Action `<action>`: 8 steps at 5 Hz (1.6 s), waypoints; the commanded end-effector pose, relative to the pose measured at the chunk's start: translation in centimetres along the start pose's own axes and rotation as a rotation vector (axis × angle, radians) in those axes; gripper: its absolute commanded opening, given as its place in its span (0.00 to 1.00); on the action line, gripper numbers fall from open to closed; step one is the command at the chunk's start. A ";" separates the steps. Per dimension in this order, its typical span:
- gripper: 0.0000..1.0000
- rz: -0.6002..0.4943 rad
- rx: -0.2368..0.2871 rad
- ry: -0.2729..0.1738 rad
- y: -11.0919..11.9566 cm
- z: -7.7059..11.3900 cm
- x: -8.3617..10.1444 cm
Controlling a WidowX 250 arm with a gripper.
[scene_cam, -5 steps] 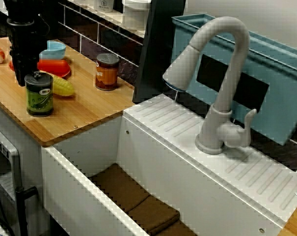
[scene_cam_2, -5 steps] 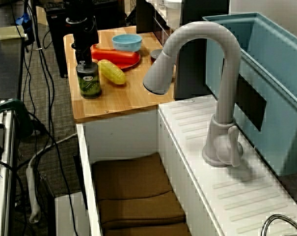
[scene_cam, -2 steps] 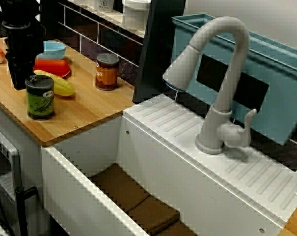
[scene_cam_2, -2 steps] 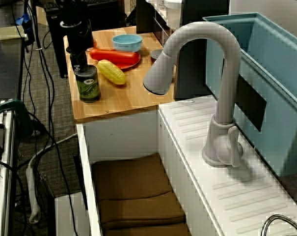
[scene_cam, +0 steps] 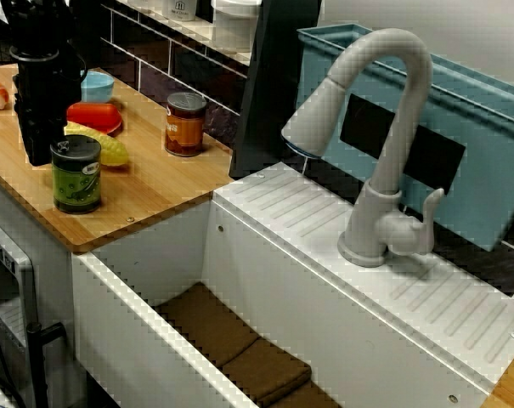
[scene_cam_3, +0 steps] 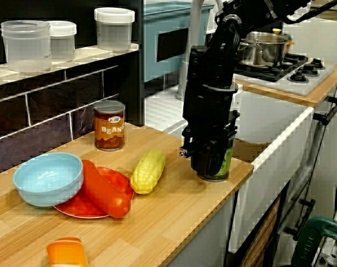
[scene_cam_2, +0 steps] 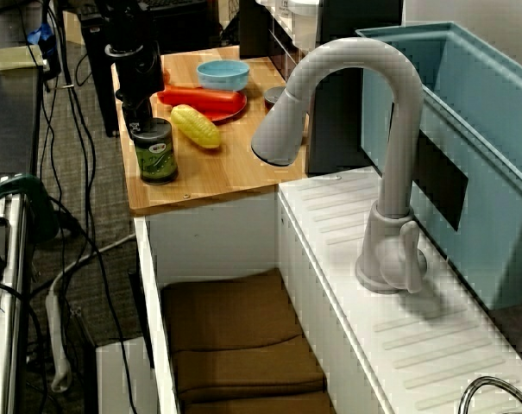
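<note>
Although the black robot gripper (scene_cam_3: 209, 167) stands low and close against the green cylindrical tin can with a dark lid (scene_cam: 76, 172), I cannot tell whether its fingers are clenched on the can or loose, because the gripper body hides them. The can stands upright on the light wooden counter (scene_cam: 163, 183), just beside the yellow plastic corn cob (scene_cam: 108, 151). A brown labelled bean can (scene_cam: 186, 124) stands well apart from the corn cob.

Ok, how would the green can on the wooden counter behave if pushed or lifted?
The green can looks rigid, so probably won't deform. Upright and taller than wide, it may tip if pushed high. On its side, it would likely roll.
</note>
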State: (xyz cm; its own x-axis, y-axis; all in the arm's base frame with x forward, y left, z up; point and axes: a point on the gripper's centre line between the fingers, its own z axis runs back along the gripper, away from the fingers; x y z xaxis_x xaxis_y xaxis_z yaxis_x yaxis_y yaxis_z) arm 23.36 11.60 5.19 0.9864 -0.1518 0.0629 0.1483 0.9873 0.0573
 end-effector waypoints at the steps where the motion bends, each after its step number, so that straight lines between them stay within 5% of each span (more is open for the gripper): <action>1: 0.00 0.000 0.043 -0.034 -0.7 0.7 0.7; 4: 0.00 0.013 0.040 -0.020 -0.5 0.7 1.2; 5: 1.00 0.010 0.033 -0.024 -0.2 1.2 1.2; 8: 1.00 -0.004 0.036 -0.010 1.4 1.7 2.4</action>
State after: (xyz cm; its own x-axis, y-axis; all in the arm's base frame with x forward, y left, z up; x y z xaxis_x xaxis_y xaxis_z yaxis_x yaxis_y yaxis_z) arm 25.25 12.11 6.32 0.9880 -0.1484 0.0435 0.1453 0.9870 0.0688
